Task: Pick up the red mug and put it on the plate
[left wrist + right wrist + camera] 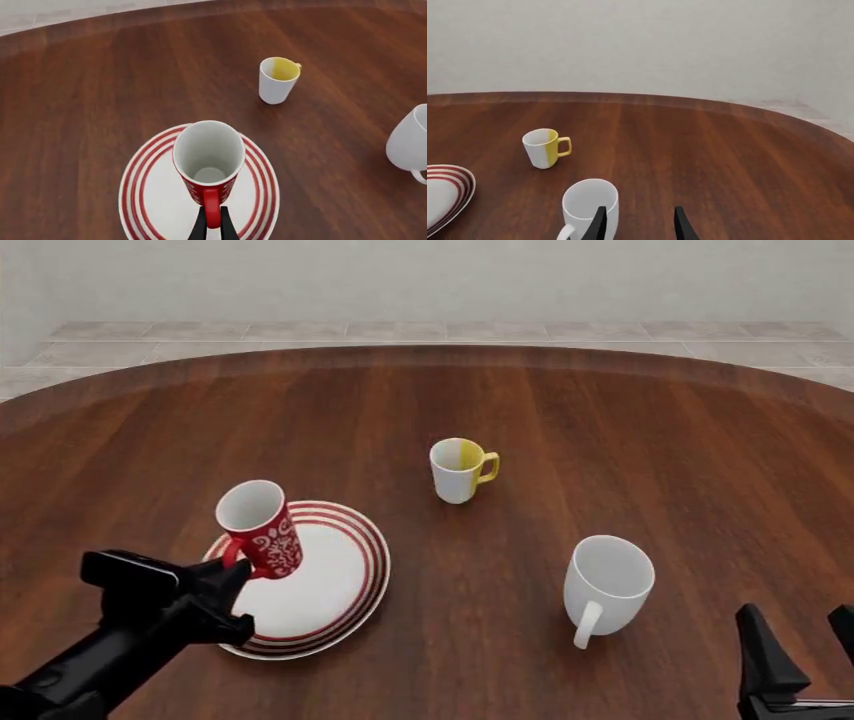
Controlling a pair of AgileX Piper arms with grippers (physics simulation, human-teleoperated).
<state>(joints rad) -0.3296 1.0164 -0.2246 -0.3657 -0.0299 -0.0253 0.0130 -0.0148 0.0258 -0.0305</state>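
Bare table (pixel 694 430) lies open beyond the yellow mug (pixel 459 469); the white mug (pixel 607 583) stands between the right gripper (pixel 801 650) and the plate (pixel 350 575).

Surface (pixel 641 420): dark polished wood, visible grain.
Red mug (pixel 262 530): glossy glazed ceramic.
Plate (pixel 350 585): smooth glazed ceramic.
Fingers (pixel 198 227): matt black, plastic-looking.

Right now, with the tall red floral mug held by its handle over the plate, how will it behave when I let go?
The tall red floral mug looks rigid, like glazed ceramic, so probably slippery. It is tall, narrow and tilted in the left gripper, which pinches only the handle, so it may swing or tip when released. The round red-ringed white plate has a raised rim, so aim for the centre.
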